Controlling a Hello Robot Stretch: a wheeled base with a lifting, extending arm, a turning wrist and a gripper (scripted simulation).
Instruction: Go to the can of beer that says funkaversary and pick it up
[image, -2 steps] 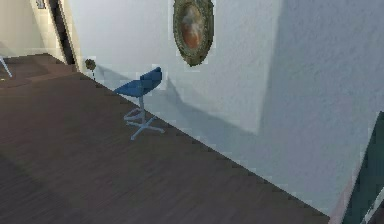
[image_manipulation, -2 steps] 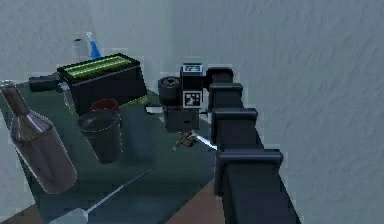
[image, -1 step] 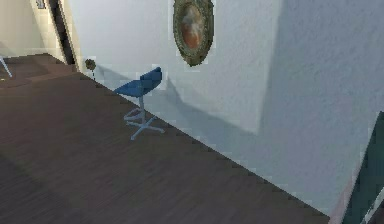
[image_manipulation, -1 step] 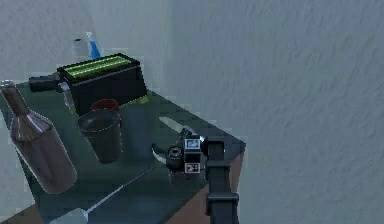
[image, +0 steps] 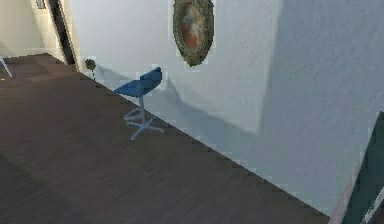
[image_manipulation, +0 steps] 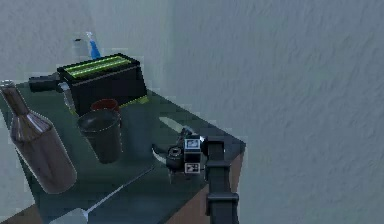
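Note:
My gripper (image_manipulation: 160, 153) reaches over a dark tabletop (image_manipulation: 215, 135) at the end of the dark arm bar (image_manipulation: 220, 195). Its two white marked squares sit just to the right of it. A pale knife (image_manipulation: 170, 124) and a long thin utensil (image_manipulation: 120, 190) lie close by, so I cannot tell whether the gripper holds anything. Left of the gripper stands a dark cup (image_manipulation: 101, 134). A small red-topped thing (image_manipulation: 104, 104) shows behind the cup, and I cannot make out what it is. A tall brown bottle (image_manipulation: 40, 145) stands at the arm side view's left.
A black box with a green top (image_manipulation: 100, 78) and a blue spray bottle (image_manipulation: 90, 46) stand at the table's back against a pale wall. In the forward view, a blue chair (image: 140, 95) stands on dark floor by a white wall with an oval picture (image: 193, 28). A doorway (image: 62, 35) lies at the far left.

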